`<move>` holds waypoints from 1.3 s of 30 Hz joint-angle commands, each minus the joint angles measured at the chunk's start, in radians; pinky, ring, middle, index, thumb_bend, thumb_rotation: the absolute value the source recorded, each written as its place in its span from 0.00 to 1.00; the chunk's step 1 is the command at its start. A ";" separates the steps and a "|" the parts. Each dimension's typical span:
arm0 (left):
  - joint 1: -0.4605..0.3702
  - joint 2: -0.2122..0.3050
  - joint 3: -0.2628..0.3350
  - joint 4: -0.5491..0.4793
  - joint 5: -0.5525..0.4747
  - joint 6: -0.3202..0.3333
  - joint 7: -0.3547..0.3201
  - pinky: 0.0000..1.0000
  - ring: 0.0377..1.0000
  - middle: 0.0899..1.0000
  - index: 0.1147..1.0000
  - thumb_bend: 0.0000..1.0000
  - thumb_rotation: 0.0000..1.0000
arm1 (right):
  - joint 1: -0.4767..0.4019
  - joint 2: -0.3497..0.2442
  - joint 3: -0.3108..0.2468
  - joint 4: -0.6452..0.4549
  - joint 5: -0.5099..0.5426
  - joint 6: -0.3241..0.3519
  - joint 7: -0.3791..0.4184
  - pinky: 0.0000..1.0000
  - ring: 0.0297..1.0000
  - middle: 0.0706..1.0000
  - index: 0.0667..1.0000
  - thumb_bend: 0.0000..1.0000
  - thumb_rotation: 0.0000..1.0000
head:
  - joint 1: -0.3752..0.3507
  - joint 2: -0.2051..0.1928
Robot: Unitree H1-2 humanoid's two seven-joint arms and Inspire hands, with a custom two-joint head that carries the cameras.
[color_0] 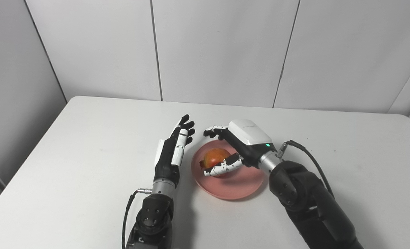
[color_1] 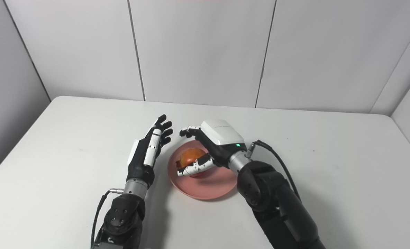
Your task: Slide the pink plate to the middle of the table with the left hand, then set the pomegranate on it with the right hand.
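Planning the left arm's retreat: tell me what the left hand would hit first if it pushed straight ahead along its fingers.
Probably nothing: the left hand points up toward the far table edge, which looks free. Depth is uncertain.

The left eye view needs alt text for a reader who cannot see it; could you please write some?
The right hand cups a pomegranate on a pink plate mid-table. The left hand stands open beside the plate, fingers up, holding nothing.
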 commanded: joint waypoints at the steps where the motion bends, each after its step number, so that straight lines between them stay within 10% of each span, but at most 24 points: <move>1: -0.048 -0.001 0.001 -0.025 -0.007 -0.012 -0.003 0.89 0.88 0.88 0.87 0.43 1.00 | -0.044 -0.007 -0.034 -0.075 0.000 0.020 -0.001 0.61 0.71 0.74 0.74 0.98 0.47 | -0.002 -0.003; 4: -0.048 0.000 0.002 -0.022 -0.010 -0.016 -0.005 0.90 0.89 0.89 0.88 0.42 1.00 | -0.038 -0.011 -0.061 -0.111 0.007 0.017 -0.006 0.50 0.60 0.68 0.74 0.98 0.47 | -0.002 -0.003; 10: -0.049 0.005 0.000 -0.024 0.000 -0.013 -0.002 0.88 0.88 0.89 0.88 0.43 1.00 | -0.011 -0.027 -0.151 -0.151 0.035 -0.022 -0.078 0.63 0.70 0.74 0.74 0.99 0.49 | -0.013 -0.007; 25: -0.044 0.019 0.002 -0.025 -0.018 -0.020 -0.013 0.87 0.88 0.89 0.88 0.42 1.00 | 0.189 0.023 -0.357 -0.194 0.248 0.016 -0.207 0.78 0.86 0.89 0.91 0.83 0.98 | -0.035 -0.017; 39: -0.019 0.027 0.010 -0.044 -0.051 -0.019 -0.025 0.87 0.89 0.90 0.90 0.41 1.00 | 0.292 0.125 -0.425 -0.113 0.510 -0.038 -0.308 0.87 0.91 0.92 0.92 0.66 1.00 | -0.037 -0.030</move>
